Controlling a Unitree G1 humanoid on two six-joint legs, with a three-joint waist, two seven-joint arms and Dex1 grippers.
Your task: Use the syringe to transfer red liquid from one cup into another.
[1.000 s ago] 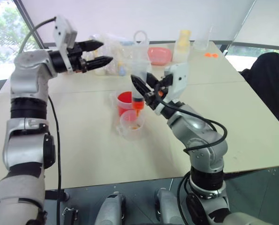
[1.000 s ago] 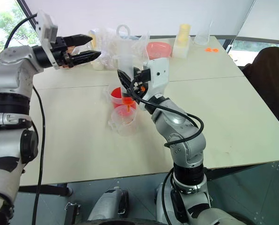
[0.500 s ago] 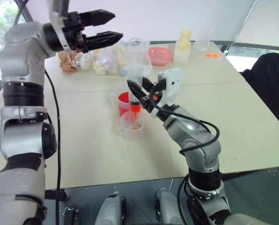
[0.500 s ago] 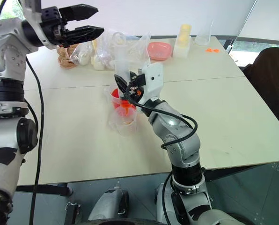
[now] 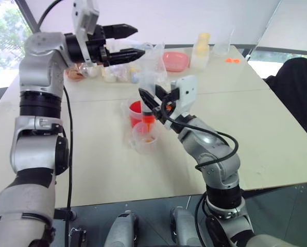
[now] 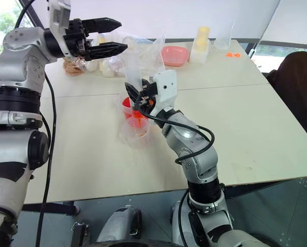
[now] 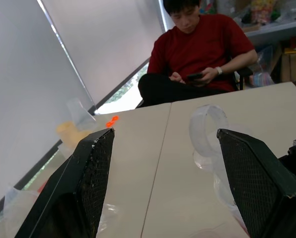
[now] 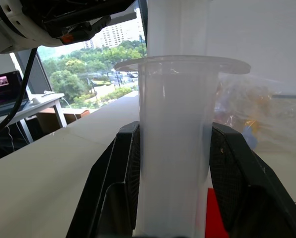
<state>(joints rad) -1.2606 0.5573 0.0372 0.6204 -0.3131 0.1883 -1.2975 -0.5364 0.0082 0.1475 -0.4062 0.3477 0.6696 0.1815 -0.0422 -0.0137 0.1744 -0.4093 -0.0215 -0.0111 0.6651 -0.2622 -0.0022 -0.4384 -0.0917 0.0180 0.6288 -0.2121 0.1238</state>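
Over the bench [image 5: 256, 128], the right hand [image 5: 156, 98] clamps the syringe [image 5: 150, 95] upright, its orange tip above the short cup [image 5: 145, 137] just in front of the red cup [image 5: 137, 112], apparently so liquid lands inside. Beside the plunger top, the left hand [image 5: 129, 40] hovers spread and empty, seemingly ready to press.

Clear glossy plastic syringe [image 8: 175, 144], smooth matt table [image 5: 256, 128], textured gripper pads [image 7: 97, 168]

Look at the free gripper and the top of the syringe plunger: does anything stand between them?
Nothing visible does. The left gripper hangs open in the air, up and to one side of the plunger's ring. The right gripper clamps the syringe barrel upright over the shorter cup.
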